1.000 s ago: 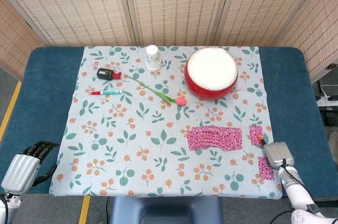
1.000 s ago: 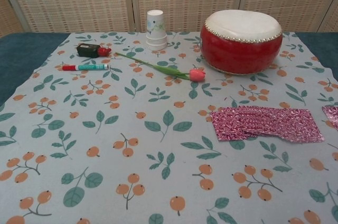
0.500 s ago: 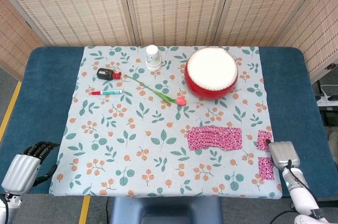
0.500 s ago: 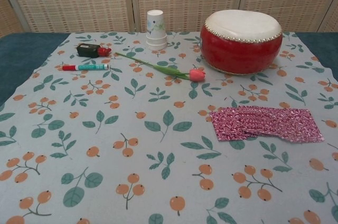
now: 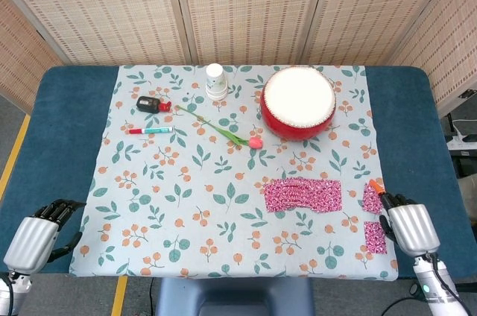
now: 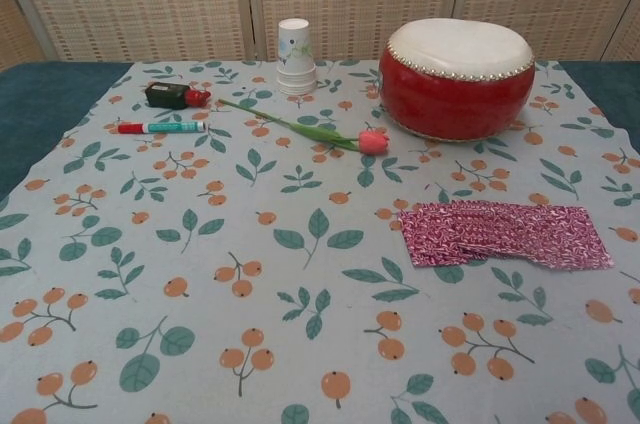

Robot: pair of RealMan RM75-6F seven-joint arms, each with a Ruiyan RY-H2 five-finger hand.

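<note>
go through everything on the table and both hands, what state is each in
paper cup stack: upside down, nested
drum: upright, skin up
tulip: lying flat
marker: capped, lying flat
black and red device: lying flat
row of overlapping pink-backed cards: flat on the cloth
single pink-backed cards: flat beside right hand
left hand: holds nothing, fingers curled
right hand: near the table's edge, grasp unclear

Left robot hand (image 5: 33, 238): ribbed silver-grey back shell, black fingers (image 5: 58, 208), white wrist segment below it at the frame edge. Right robot hand (image 5: 408, 225): same ribbed silver shell, black fingers (image 5: 395, 200), one orange fingertip; white forearm below carries a thin black cable and a small green light.
</note>
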